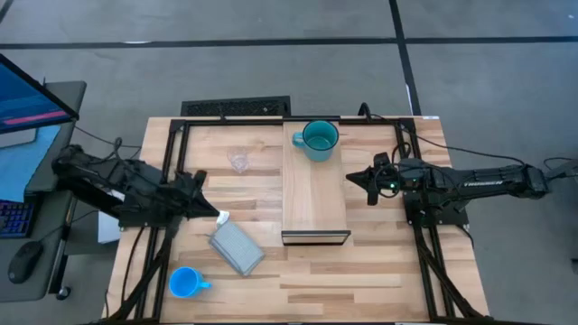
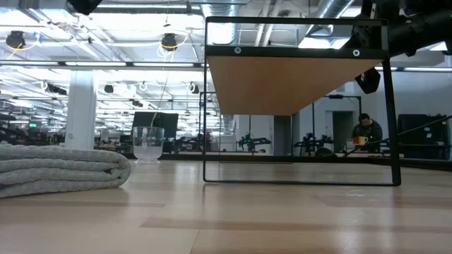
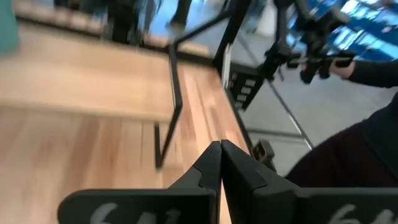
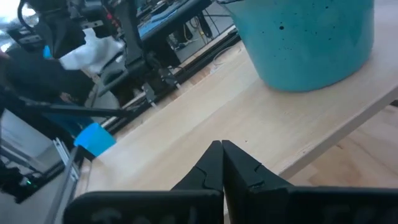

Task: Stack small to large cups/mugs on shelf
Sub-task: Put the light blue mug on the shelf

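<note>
The large teal mug stands upright on the far end of the pale wood shelf; it also shows in the right wrist view. The tiny clear glass cup stands on the table left of the shelf and shows in the low view. The bright blue mug stands at the table's near left corner and shows in the right wrist view. My left gripper is shut and empty, left of the shelf. My right gripper is shut and empty at the shelf's right edge.
A folded grey towel lies near the blue mug, left of the shelf's near end. The shelf stands on thin dark legs. A person's hand and dark sleeve show beyond the table. A keyboard and monitor stand at the far left.
</note>
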